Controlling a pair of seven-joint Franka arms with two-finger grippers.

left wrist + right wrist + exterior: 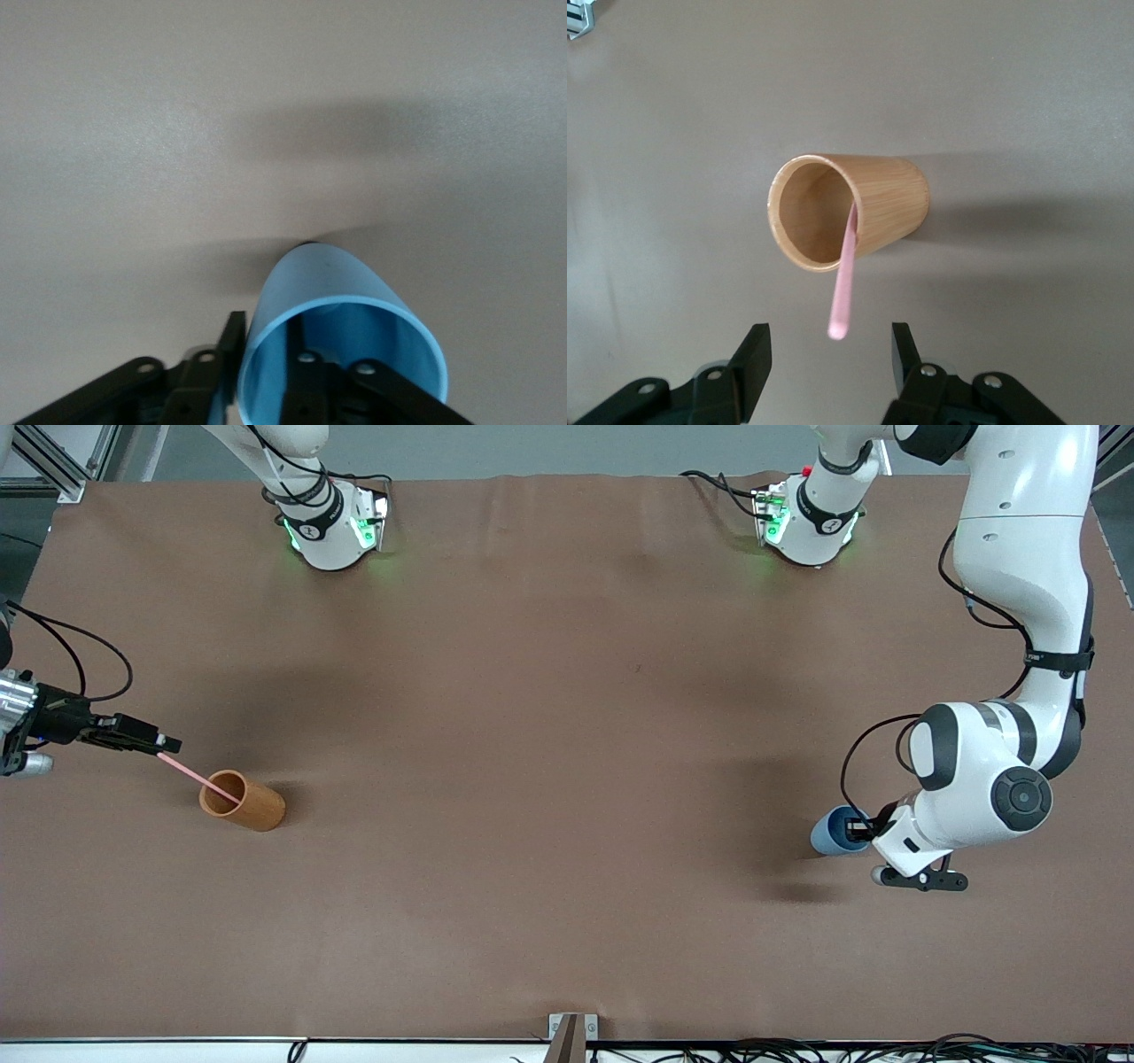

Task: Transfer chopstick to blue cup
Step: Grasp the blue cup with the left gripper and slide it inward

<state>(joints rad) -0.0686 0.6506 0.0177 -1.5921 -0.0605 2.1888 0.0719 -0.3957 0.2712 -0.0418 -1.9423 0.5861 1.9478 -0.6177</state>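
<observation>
The pale-pink chopstick (197, 777) (843, 283) leans in the orange-brown wooden cup (252, 804) (877, 199) at the right arm's end of the table. Its upper end sticks out past the rim. My right gripper (168, 742) (831, 350) is at that upper end, open; the tip sits between the fingers with a gap on each side. The light-blue cup (833, 833) (319, 274) stands at the left arm's end. My left gripper (858, 831) (266, 326) is closing on its rim, with one finger inside the cup and one outside against the wall.
A brown cloth (567, 717) covers the table. Both arm bases (332, 527) (806, 522) stand along the edge farthest from the front camera. A small bracket (571, 1032) sits at the nearest edge, with cables beside it.
</observation>
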